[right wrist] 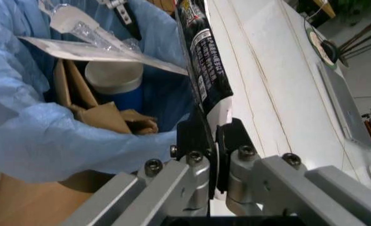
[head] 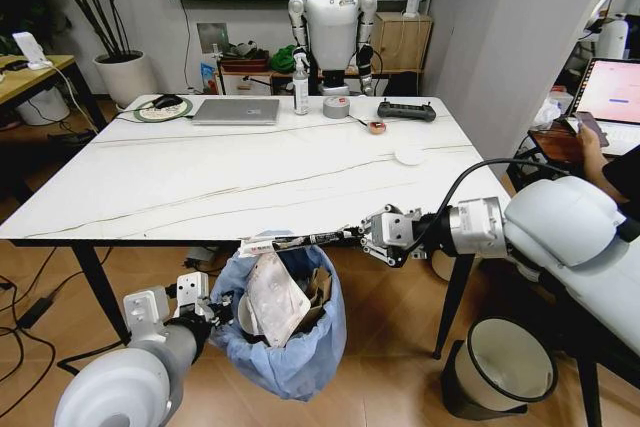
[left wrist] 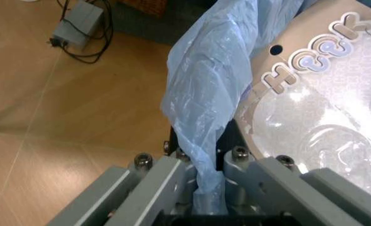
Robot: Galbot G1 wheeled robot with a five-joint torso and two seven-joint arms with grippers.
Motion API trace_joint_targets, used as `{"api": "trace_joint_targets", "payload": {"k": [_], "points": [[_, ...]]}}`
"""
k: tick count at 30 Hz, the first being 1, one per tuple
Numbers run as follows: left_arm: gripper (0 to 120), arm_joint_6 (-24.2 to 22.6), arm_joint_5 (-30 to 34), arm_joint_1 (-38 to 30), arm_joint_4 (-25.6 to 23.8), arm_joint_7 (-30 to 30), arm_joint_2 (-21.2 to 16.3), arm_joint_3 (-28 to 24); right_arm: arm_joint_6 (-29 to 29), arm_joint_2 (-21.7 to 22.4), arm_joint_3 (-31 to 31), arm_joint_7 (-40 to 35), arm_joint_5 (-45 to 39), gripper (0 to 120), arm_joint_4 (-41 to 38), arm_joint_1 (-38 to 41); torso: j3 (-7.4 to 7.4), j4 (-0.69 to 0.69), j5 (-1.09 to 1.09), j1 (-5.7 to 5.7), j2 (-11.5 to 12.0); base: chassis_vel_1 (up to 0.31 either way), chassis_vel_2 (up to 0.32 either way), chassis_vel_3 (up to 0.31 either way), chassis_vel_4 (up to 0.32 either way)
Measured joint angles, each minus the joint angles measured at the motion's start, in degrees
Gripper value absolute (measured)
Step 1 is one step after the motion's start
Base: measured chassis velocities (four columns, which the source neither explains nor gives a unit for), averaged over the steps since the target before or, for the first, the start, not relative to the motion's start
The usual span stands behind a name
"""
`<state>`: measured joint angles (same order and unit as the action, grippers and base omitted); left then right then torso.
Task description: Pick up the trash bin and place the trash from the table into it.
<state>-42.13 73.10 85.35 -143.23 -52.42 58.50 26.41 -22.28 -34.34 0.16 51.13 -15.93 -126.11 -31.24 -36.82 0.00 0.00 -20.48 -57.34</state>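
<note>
Head view: our left gripper (head: 203,309) clamps the trash bin (head: 285,332) rim while our right gripper (head: 368,237) pinches a black wrapper (head: 300,241); we should release above the opening.

blue-lined trash bin (head: 285,332) below table (head: 200,187) edge, trash-filled.

even indoor light, soft glare on the table (head: 200,182); wide-angle bending at edges; wrist views' foreground slightly soft.
</note>
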Motion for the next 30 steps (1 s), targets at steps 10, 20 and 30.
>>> {"api": "trace_joint_targets", "payload": {"k": [10, 20, 30], "points": [[0, 0.00, -0.04, -0.31, 0.00, 0.01, -0.03, -0.26, 2.54, 1.22, 0.22, -2.17, 0.31, 33, -0.40, -2.32, 0.00, 0.00, 0.00, 0.00, 0.00, 0.000, 0.000, 0.000, 0.000], [0, 0.00, 0.09, -0.74, 0.00, 0.03, -0.12, -0.39, 2.69, 1.47, 2.54, -5.37, -3.40, 70, -0.21, -5.10, 0.00, 0.00, 0.00, 0.00, 0.01, 0.000, 0.000, 0.000, 0.000], [0, 0.00, 0.09, -0.96, 0.00, 0.03, -0.09, -0.74, -7.41, 0.43, 5.22, -24.94, -21.41, 99, -3.72, -7.98, 0.00, 0.00, -0.01, 0.00, 0.01, 0.000, 0.000, 0.000, 0.000]]}}
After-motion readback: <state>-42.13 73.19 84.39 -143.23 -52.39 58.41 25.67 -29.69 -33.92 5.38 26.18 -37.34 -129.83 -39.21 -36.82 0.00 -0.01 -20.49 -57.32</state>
